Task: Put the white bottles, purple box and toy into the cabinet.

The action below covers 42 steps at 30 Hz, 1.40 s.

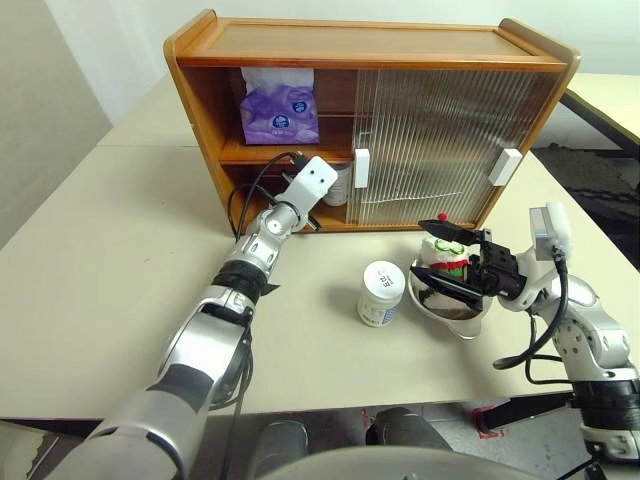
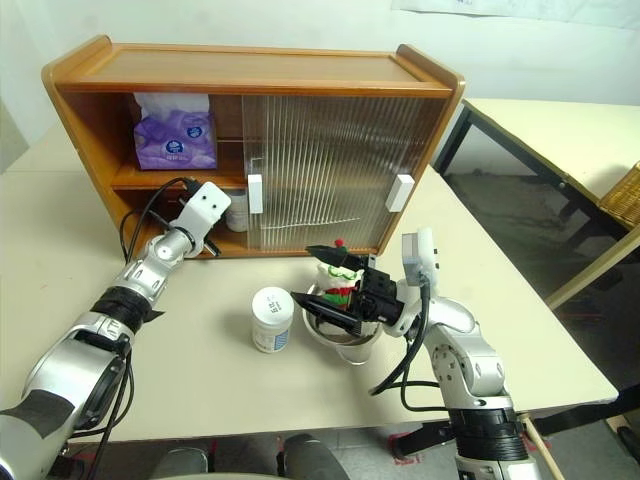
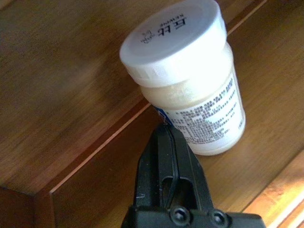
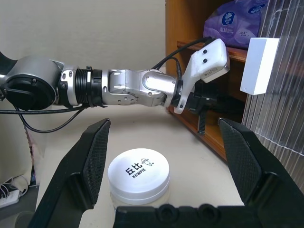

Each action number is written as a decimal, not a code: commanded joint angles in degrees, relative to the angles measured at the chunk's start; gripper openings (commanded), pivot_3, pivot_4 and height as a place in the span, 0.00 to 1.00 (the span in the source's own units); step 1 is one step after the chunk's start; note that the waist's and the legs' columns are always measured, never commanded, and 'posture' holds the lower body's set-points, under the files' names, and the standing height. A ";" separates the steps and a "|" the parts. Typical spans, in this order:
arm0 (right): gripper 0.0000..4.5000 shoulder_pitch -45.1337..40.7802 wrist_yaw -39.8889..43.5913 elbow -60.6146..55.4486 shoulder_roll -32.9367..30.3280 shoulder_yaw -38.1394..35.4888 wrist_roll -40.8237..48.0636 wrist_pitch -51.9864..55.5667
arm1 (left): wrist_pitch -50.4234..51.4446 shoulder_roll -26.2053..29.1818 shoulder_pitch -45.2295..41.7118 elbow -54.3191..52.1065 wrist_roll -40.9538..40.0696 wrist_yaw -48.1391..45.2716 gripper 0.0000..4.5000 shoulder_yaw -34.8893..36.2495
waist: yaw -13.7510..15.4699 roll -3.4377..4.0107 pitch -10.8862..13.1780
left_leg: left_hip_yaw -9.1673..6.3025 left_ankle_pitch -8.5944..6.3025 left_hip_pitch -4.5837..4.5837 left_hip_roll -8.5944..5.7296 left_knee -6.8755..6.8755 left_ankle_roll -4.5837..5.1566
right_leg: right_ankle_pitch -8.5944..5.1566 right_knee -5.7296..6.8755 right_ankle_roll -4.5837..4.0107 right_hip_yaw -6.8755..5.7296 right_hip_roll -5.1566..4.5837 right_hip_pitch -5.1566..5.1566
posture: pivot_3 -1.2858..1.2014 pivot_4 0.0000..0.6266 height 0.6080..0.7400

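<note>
Right gripper (image 1: 452,258), spread wide, hangs over the toy (image 1: 445,254) in a bowl (image 1: 470,318); bottle (image 1: 380,293) stands just to its left on the surface (image 1: 100,280). Left gripper (image 3: 164,142), pinched together, touches another bottle (image 3: 190,80) inside the cabinet (image 1: 370,45).

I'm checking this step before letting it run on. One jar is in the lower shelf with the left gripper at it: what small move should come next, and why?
Probably draw the left gripper back out of the cabinet. Its fingers are shut, beside the white bottle rather than around it, and that bottle stands on the lower shelf. The second white bottle and the toy wait on the table, near the open right gripper.
</note>
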 commanded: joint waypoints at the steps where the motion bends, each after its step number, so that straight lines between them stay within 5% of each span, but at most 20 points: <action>1: 1.00 -0.73 -0.25 -0.02 0.17 0.47 -0.80 -0.44 | -0.32 -0.59 0.51 -0.83 -0.76 -0.80 0.01 -0.06 | 0.00 0.00 0.00 | 0.00 0.00 0.00 0.00 0.00 0.00 | 0.00 0.00 0.00 0.00 0.00 0.00 | 0.46 0.00 1.00; 14: 1.00 -1.30 0.24 1.05 0.14 0.25 -0.88 -0.82 | 1.08 2.13 7.21 -9.40 -5.15 -3.62 0.01 2.52 | 0.01 0.02 -0.01 | 0.00 0.01 0.02 0.00 -0.04 -0.03 | 0.04 0.00 -0.08 0.00 0.00 -0.01 | 0.47 0.00 1.00; 17: 1.00 -1.63 0.68 1.74 0.14 0.03 -0.93 -1.63 | 0.12 2.55 13.14 -15.81 -10.93 -6.72 0.13 6.17 | -0.12 0.07 -0.05 | 0.00 -0.01 0.05 0.00 -0.09 -0.08 | 0.15 0.01 -0.38 0.00 0.00 -0.03 | 0.47 0.00 1.00; 25: 1.00 -2.88 2.20 4.79 -0.97 -0.65 -1.17 -3.08 | 0.77 5.09 24.47 -32.37 -23.54 -17.05 0.75 11.75 | 0.26 0.07 -0.05 | 0.00 0.00 0.01 0.00 -0.19 -0.14 | -0.10 0.03 -0.96 0.00 0.00 -0.08 | 0.47 0.00 1.00; 28: 1.00 -3.27 2.76 6.05 -2.05 -1.30 -1.55 -3.75 | 4.53 7.49 28.82 -39.35 -33.70 -28.21 0.99 13.39 | 0.35 0.08 -0.05 | 0.00 -0.04 0.03 0.00 -0.19 -0.07 | -0.12 0.10 -1.00 0.00 0.00 -0.09 | 0.47 0.00 1.00; 35: 1.00 -3.74 4.18 8.11 -3.60 -1.37 -2.23 -4.74 | 5.08 17.87 35.93 -42.81 -38.40 -50.53 1.00 8.43 | 0.36 0.19 -0.12 | -0.01 -0.12 0.18 0.09 -0.25 -0.14 | -0.24 0.45 -1.30 -0.03 -0.01 -0.22 | 0.47 0.00 1.00; 42: 1.00 -2.61 3.49 6.02 -2.70 -0.90 -2.52 -4.12 | 3.76 17.13 32.95 -38.32 -36.64 -59.49 1.00 2.87 | 0.32 0.45 -0.28 | -0.03 -0.13 0.07 0.17 -0.21 -0.13 | -0.13 0.45 -1.45 -0.07 -0.05 -0.37 | 0.46 0.00 1.00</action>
